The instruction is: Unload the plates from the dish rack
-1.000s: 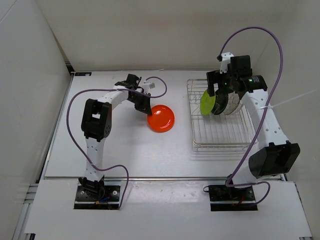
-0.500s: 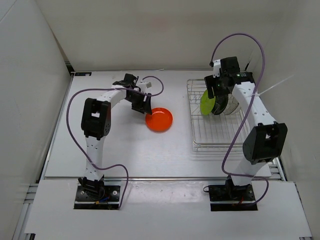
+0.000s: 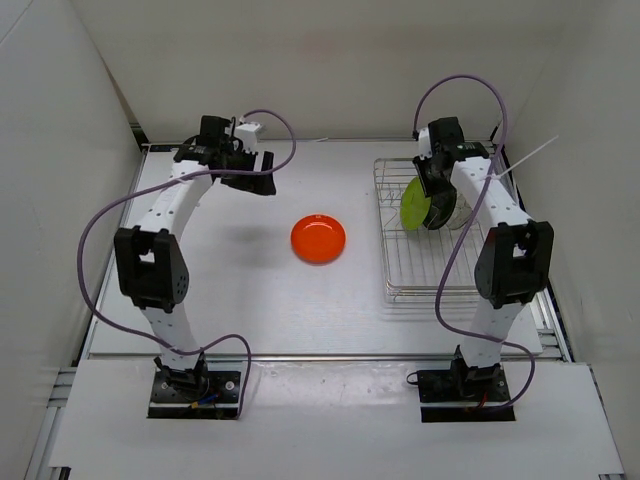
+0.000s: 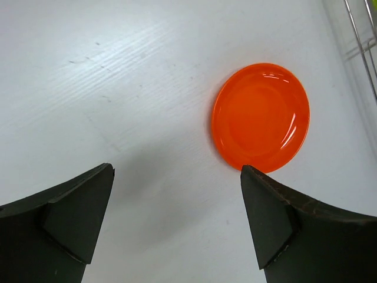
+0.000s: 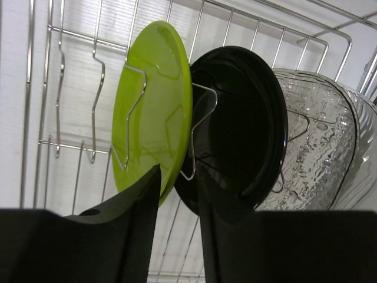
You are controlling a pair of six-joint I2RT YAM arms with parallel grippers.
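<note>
Plates in and beside the dish rack (image 3: 440, 296)
Three stand on edge, side by side, in the rack's far half: leftmost plate (image 3: 412, 205), middle plate (image 5: 241, 130), rightmost plate (image 5: 318, 147). The fourth plate (image 3: 318, 238) lies flat on the table (image 3: 250, 300), well left of the rack.

A lab test cell: white walls (image 3: 300, 60) enclose a white table (image 3: 250, 300).

Bright, even overhead light leaves only soft shadows on the white desk (image 3: 250, 290). Glare streaks the orange plate (image 4: 260, 117) and the clear plate (image 5: 321, 147). In both wrist views the jaws are dark, nearly featureless shapes.
</note>
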